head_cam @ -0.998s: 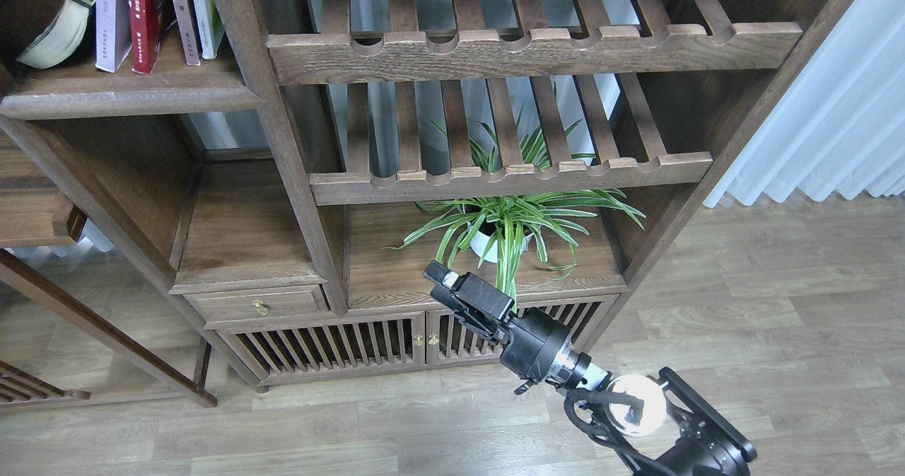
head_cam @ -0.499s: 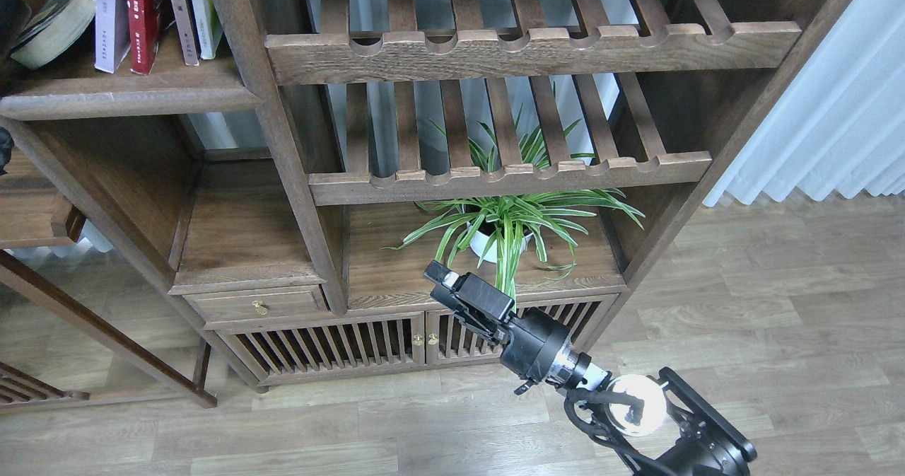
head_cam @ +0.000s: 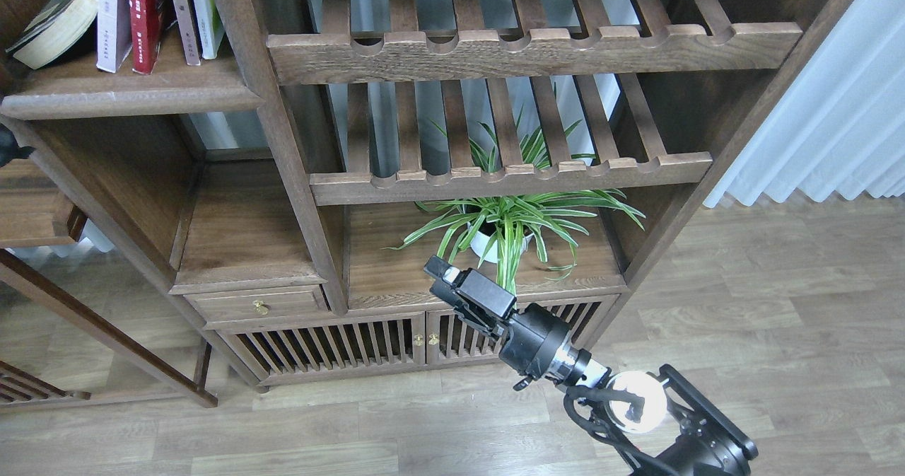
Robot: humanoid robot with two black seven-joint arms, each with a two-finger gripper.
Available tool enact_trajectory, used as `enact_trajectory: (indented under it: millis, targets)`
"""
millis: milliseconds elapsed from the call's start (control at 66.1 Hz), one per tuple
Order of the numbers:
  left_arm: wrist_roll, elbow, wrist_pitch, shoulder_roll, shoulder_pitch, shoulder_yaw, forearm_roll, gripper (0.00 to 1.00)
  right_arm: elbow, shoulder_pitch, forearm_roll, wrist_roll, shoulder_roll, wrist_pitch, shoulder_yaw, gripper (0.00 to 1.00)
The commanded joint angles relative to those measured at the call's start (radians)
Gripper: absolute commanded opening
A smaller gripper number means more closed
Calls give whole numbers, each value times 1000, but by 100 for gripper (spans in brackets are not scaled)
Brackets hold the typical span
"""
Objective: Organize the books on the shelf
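With the right tool [head_cam: 440, 269] at lower centre, jaw state indiscernible, route it up-left to the leaning thick book [head_cam: 49, 27] on the shelf [head_cam: 127, 97], avoiding the plant [head_cam: 505, 225].

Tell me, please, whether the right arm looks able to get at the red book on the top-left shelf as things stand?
Probably not easily. The right gripper sits low in front of the potted plant, far from the red book, and the bookcase's upright post stands between them. It would need to swing up and left around it.
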Motion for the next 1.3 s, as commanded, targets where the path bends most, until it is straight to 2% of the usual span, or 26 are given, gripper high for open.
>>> enact_trajectory:
  millis: [0, 121, 302, 439, 544, 726, 923, 1028, 1286]
  targets:
    - [0, -9, 0, -22, -5, -6, -12, 96, 5, 5, 0, 0, 0, -2, 0, 94]
    - [0, -9, 0, -91, -5, 1, -12, 96, 7, 11, -1, 0, 0, -2, 0, 94]
    - [0, -9, 0, -309, -13, 10, -2, 99, 7, 13, 0, 1, 0, -2, 0, 94]
    - [0, -9, 0, -401, -18, 24, 6, 99, 8, 13, 0, 1, 0, 0, 0, 96]
    - [0, -9, 0, -493, -16, 86, 49, 99, 8, 13, -1, 1, 0, -2, 3, 97]
    - [0, -9, 0, -565, -4, 181, 73, 99, 10, 15, 0, 1, 0, -2, 8, 97]
    - [0, -9, 0, -555, 79, 268, 77, 100, 10, 13, 0, 1, 0, -2, 12, 98]
    - [0, -9, 0, -503, 152, 314, 81, 100, 11, 11, 0, 1, 0, 0, 12, 98]
    - [0, -7, 0, -403, 215, 388, 87, 100, 16, 11, 2, 1, 0, 1, 12, 98]
